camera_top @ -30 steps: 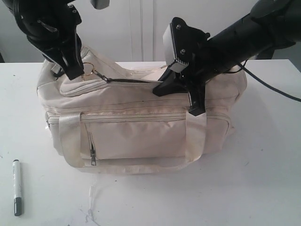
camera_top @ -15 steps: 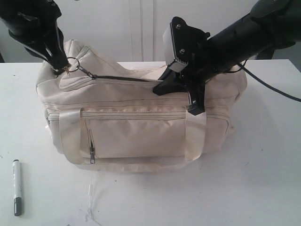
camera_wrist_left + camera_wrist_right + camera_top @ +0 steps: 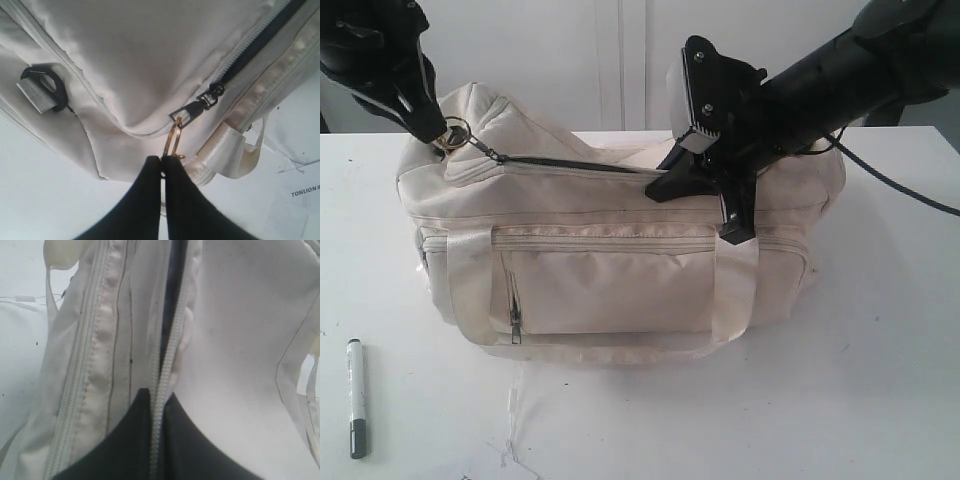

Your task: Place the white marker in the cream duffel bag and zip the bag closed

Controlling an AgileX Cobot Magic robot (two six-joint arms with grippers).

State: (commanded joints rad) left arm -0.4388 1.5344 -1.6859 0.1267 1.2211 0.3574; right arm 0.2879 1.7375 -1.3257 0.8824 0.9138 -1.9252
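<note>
Marker (image 3: 356,398) on table (image 3: 880,380) — outside bag (image 3: 620,280), zip (image 3: 570,165) part-open.

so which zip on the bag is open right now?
The curved top zip: a dark gap shows along it. The long front zip and the short upright pocket zip are both closed.

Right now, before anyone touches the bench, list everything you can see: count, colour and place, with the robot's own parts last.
cream duffel bag: one, cream, middle of the table, top zip partly open
white marker: one, white with dark cap, on the table left of the bag, apart from it
zip ring: one, gold, on the top zip pull
end clip: one, black, on the bag near the ring
table: one, white, under everything
left jaws: one pair, black, shut on the zip ring
right jaws: one pair, black, shut on the bag's zip edge
</note>
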